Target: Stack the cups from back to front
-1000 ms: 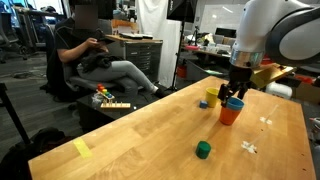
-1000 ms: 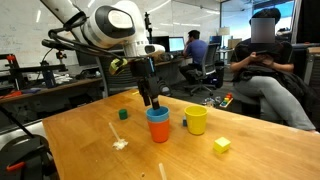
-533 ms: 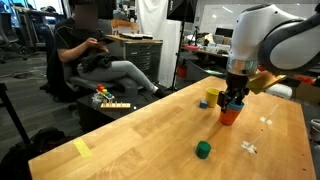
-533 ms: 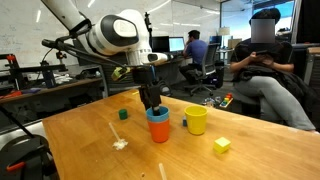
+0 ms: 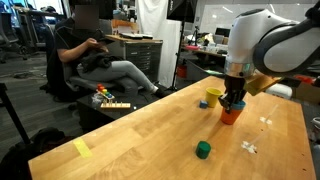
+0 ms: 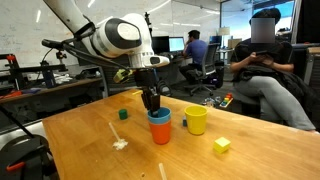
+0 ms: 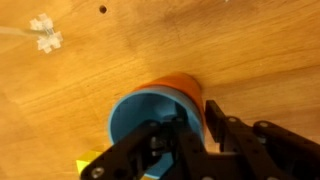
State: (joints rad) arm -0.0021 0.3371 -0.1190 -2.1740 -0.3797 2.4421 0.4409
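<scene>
In both exterior views a blue cup sits nested inside an orange cup on the wooden table. A yellow cup stands upright right beside them, also seen behind the stack. My gripper points down at a slight tilt onto the nested pair. In the wrist view one finger reaches inside the blue cup and the other finger lies outside the orange cup. The jaws of the gripper are pinched on the shared wall. The cups' bases rest on the table.
A green cylinder and a small white object lie on the table in front of the cups. A yellow block sits near the table edge. A seated person is beyond the table.
The gripper has dropped a little onto the nested cups. Its jaws have gone from wide open to closed around the wall. The cups have not moved.
</scene>
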